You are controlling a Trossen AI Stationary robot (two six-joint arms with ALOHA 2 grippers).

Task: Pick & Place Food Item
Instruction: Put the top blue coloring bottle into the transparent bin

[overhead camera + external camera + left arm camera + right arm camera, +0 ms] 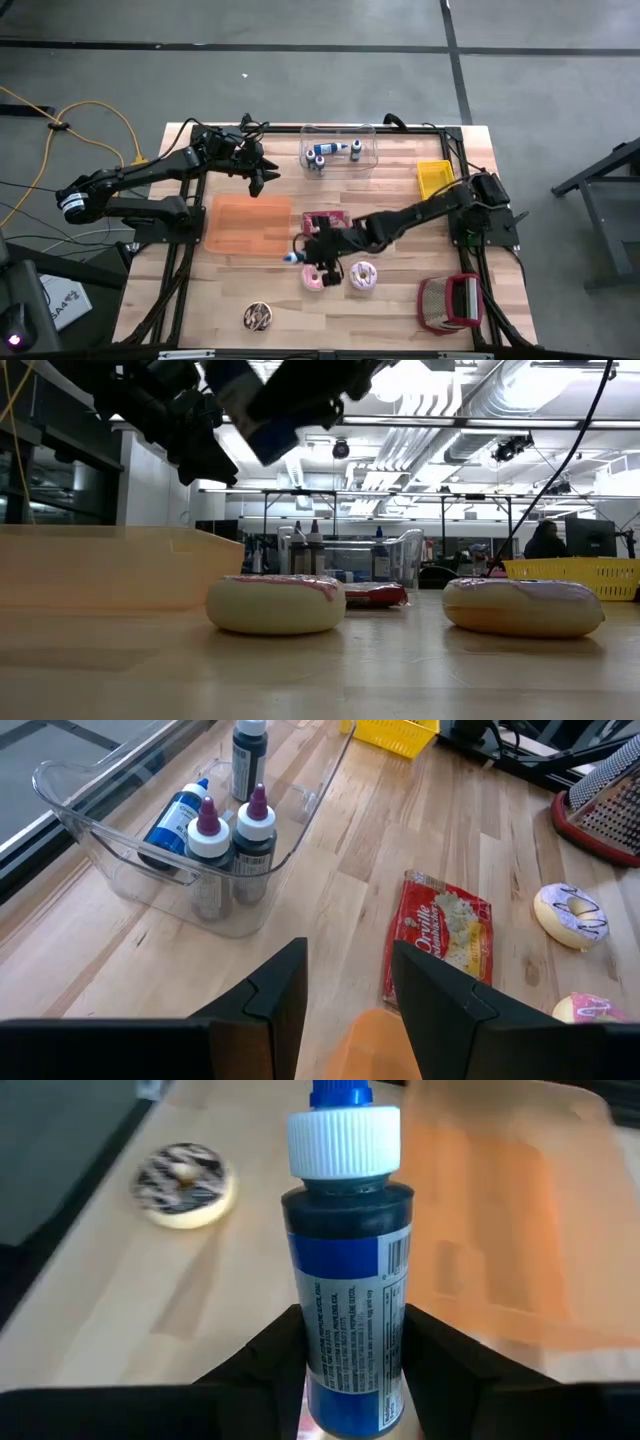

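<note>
My right gripper (303, 255) reaches from the table's right side to the middle and is shut on a small bottle of blue liquid (345, 1270) with a white cap and a blue tip. The bottle (291, 257) hangs in the air by the near right corner of the orange tray (248, 225). A pink-iced donut and a lavender-iced one lie flat on the table just nearer than it, and a red popcorn packet (325, 220) lies flat behind it. My left gripper (350, 985) stands open over the tray's far right corner, with nothing between its fingers. My right gripper pinches the bottle's lower body (345, 1365) between its two fingers, on either side of the label. The fingers come from the table's right, slanting down. The cap end (343, 1135) sticks out ahead of the fingers, toward the table's left. The bottle is lifted clear of the table.
A clear bin (338, 150) with several more bottles stands at the far edge. A yellow basket (435, 178) is at the far right and a red grater (450, 303) at the near right. A chocolate-striped donut (258, 317) lies near the front edge.
</note>
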